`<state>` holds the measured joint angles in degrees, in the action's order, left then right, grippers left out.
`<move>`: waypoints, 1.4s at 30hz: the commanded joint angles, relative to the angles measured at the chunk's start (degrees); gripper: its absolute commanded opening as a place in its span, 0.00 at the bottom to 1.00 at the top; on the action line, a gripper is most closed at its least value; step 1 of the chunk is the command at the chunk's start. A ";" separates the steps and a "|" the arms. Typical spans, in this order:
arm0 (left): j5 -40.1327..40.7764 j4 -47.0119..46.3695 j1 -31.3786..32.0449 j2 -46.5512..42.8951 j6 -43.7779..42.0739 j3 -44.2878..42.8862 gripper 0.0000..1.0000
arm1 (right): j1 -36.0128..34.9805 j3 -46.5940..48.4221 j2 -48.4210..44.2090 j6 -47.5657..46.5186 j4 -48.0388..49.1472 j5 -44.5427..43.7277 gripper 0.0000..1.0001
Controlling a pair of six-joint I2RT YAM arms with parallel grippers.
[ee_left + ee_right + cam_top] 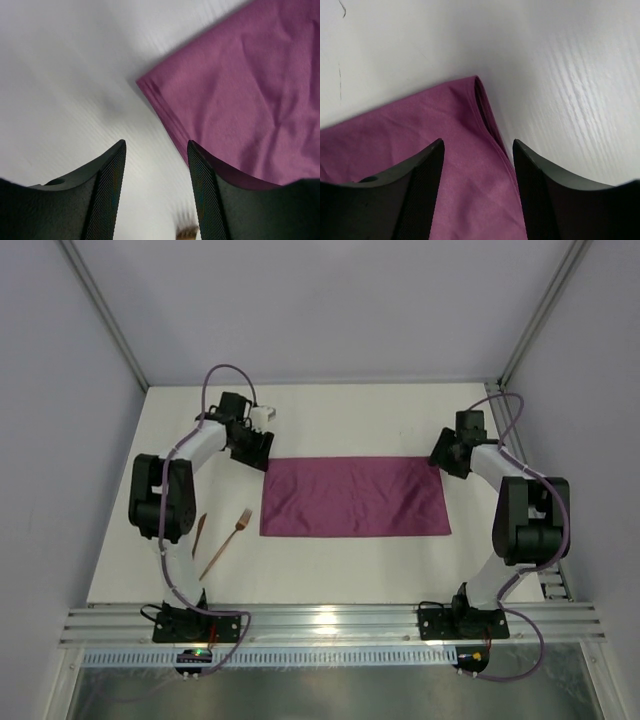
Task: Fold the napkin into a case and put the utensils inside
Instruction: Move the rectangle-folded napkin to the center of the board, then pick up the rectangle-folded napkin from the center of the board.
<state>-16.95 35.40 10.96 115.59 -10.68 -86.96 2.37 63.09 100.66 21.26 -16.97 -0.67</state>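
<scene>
The white table [350, 420] carries the napkin [355, 497], folded into a wide rectangle at frame centre. The left gripper [258, 450] and right gripper [441, 457] sit at its upper corners, both spread apart and empty. The utensils [226, 544] lie lower left.

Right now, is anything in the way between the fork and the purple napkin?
Nothing visible: only bare table separates the fork from the napkin's left edge. The other copper piece lies left of the fork.

Plum napkin [355, 497] lies flat, folded to a wide oblong; copper fork [226, 544] and slim piece [199, 534] lie to its left.
</scene>
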 commanded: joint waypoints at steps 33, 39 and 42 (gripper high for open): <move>9.92 -4.37 18.75 -27.00 -12.35 35.90 0.44 | 0.18 -29.86 -28.15 8.89 -8.08 -6.02 0.51; 10.45 -4.55 18.75 -24.27 -11.12 35.10 0.38 | 0.09 -30.75 -26.48 9.15 -6.32 -3.20 0.45; 10.10 -4.46 18.66 -24.10 -10.94 35.19 0.34 | 0.18 -31.27 -27.01 9.59 -5.88 -2.32 0.40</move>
<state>-7.07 32.49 29.52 91.07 -22.61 -51.18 2.48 33.74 73.36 29.10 -24.01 -5.72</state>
